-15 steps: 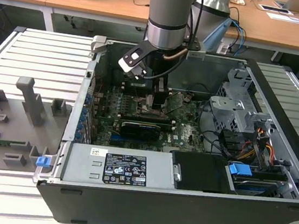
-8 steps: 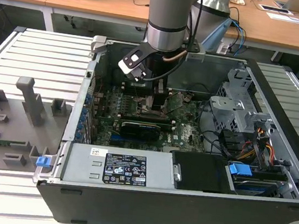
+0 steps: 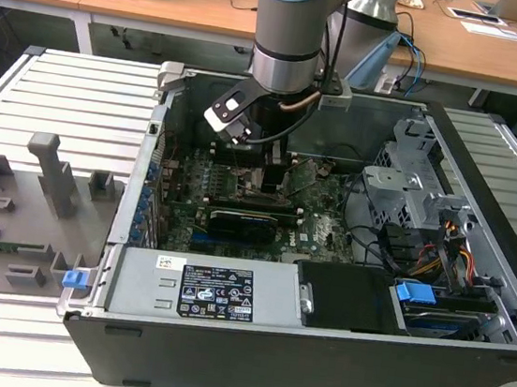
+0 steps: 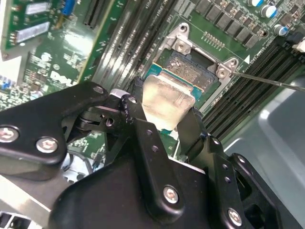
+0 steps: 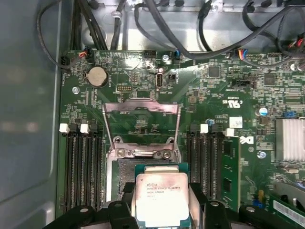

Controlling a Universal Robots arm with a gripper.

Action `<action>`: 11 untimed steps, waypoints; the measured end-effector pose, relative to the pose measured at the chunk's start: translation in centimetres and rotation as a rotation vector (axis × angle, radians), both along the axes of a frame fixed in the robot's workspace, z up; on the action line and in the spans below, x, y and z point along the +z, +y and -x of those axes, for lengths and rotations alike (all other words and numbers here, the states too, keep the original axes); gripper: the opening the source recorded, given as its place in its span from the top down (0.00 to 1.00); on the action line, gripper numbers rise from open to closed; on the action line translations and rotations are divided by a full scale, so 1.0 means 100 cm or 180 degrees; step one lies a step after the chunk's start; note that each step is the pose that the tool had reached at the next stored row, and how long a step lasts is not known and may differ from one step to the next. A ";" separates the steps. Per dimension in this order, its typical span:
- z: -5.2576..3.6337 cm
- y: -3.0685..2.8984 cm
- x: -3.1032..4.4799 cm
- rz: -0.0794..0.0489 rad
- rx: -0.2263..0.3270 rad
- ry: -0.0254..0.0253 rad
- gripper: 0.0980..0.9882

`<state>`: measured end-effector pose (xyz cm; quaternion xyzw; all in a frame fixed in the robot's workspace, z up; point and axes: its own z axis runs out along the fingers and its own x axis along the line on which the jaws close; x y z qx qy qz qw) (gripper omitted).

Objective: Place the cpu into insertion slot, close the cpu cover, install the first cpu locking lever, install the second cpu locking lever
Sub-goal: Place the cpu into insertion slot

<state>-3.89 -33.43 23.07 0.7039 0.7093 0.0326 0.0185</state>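
Closest up are my fingers (image 4: 190,131), pinched shut on the cpu (image 4: 167,100) by two opposite edges, which leaves the silvery top free. I'd guess that's so nothing rubs the contact side. It hangs just above the socket (image 4: 193,71), over the end nearest me. It looks a bit tilted rather than flat, so I'd say it isn't seated yet. Edge grip makes sense here, since the chip has to drop into the frame with no finger underneath.

The cover (image 5: 140,108) is swung up and back on its hinge at the socket's far edge, and the board shows through its open centre. That's why the socket is bare and reachable. One thin lever (image 4: 269,81) sticks out sideways, unhooked and clear of the chip.

Tight spot though. Memory slots (image 5: 81,167) run along both sides of the socket, close beside my fingers, and cables (image 5: 93,26) hang past the far end of the board.

In the exterior view the arm (image 3: 293,28) reaches straight down into the open case (image 3: 313,365), so the walls box me in. The power supply (image 3: 213,292) sits at the near side. Grey fixtures (image 3: 49,172) stand on the table (image 3: 92,88) at the exterior view's left.
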 end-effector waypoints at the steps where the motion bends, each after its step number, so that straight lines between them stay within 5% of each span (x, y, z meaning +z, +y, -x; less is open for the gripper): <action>1: 0.0000 0.0022 -0.0013 0.0000 0.0000 0.0000 0.52; 11: 0.0030 0.0052 -0.0058 0.0000 -0.0114 0.0000 0.52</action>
